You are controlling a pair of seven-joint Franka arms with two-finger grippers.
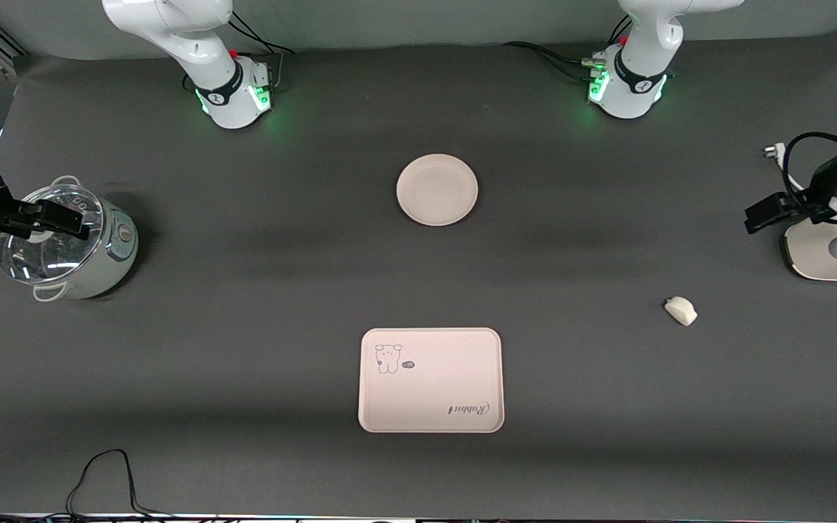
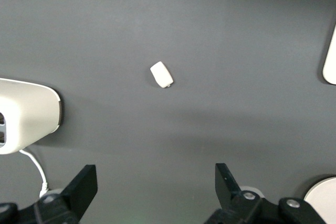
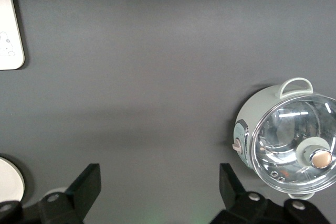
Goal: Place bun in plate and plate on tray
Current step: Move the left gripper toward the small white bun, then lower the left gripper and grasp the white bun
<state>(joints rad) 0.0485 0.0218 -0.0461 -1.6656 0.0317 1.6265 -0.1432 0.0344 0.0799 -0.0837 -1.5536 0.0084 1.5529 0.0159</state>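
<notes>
The bun (image 1: 680,311) lies by itself on the dark bench (image 1: 244,349), toward the left arm's end, well apart from both dishes. The plate (image 1: 437,189) sits bare in the middle of the bench, closer to the robots' bases, and the tray (image 1: 430,380) lies nearer to the front camera than the plate, with nothing on it but its printed animal and script. So, as far as I can judge, nothing is done yet: the bun has still to go into the plate, and the plate onto the tray.

The left gripper (image 2: 155,187) hangs with its jaws spread wide and empty over the bench near the bun, beside a white appliance (image 1: 829,250). The right gripper (image 3: 160,187) is equally wide and empty, up over the glass-lidded pot (image 1: 70,243) at the right arm's end, waiting.
</notes>
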